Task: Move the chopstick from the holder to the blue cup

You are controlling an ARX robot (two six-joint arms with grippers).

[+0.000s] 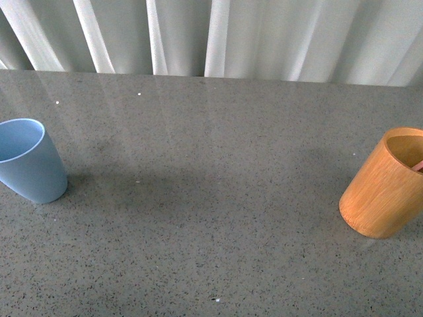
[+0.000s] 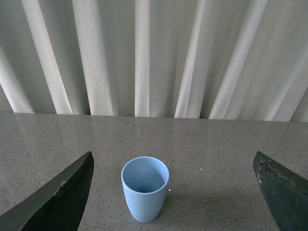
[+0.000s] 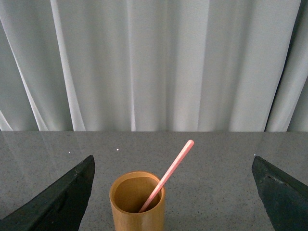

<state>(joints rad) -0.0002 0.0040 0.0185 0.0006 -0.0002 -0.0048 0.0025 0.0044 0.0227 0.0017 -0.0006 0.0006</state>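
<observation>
The light blue cup (image 1: 28,162) stands upright at the table's left edge in the front view; the orange-brown holder (image 1: 386,185) stands at the right edge, with a bit of pinkish chopstick (image 1: 418,165) at its rim. Neither arm shows in the front view. In the left wrist view my left gripper (image 2: 175,192) is open and empty, with the empty blue cup (image 2: 144,190) between its wide-apart fingers, ahead of them. In the right wrist view my right gripper (image 3: 173,192) is open and empty; the holder (image 3: 137,204) stands ahead of it with one pinkish-red chopstick (image 3: 168,174) leaning out of it.
A grey speckled table (image 1: 211,198) carries both containers. White pleated curtains (image 1: 211,36) hang along its far edge.
</observation>
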